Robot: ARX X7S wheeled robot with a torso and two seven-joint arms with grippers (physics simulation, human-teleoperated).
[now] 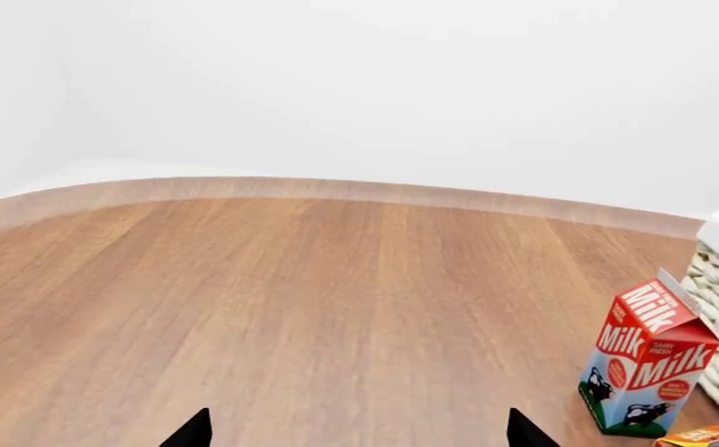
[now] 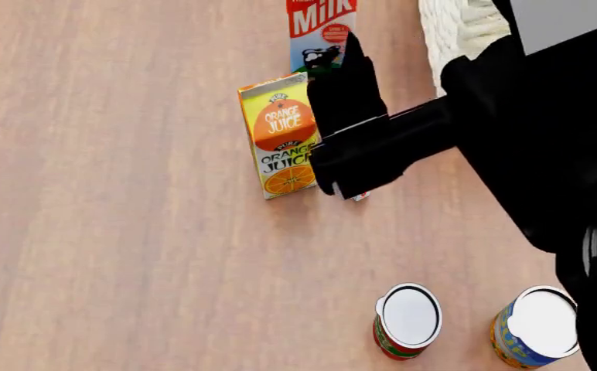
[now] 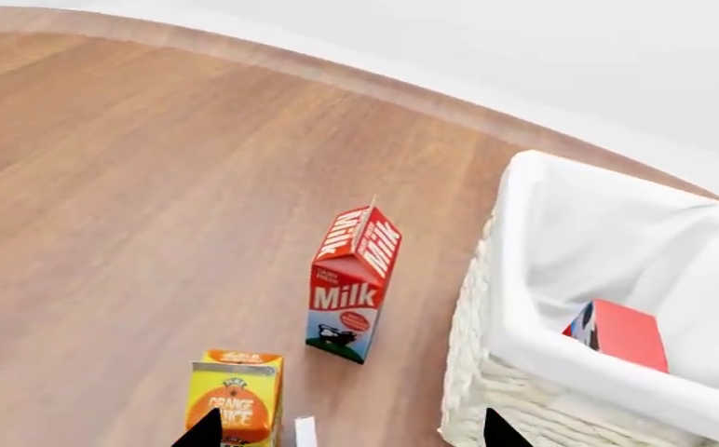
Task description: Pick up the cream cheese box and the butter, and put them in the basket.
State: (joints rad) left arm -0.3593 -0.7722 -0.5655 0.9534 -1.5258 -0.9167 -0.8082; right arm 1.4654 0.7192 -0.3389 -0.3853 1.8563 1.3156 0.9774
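Two cartons stand on the wooden table (image 2: 123, 193): milk carton (image 3: 352, 284) near the basket (image 3: 508, 372), juice carton (image 2: 278, 135) in front of it. Butter (image 3: 618, 333) already lies inside the basket against the white liner. Cream cheese box (image 3: 305, 433) shows only as a small white sliver right beside the juice carton, on the table, mostly hidden under the arm in head view. Right claw (image 3: 349, 430) hangs above that spot, fingertips spread apart, holding nothing. Left claw (image 1: 357, 430) open too, tips wide, over bare table with milk carton and basket edge off to one side. Two cans (image 2: 409, 321) with white lids stand near the robot, well apart from the cartons.
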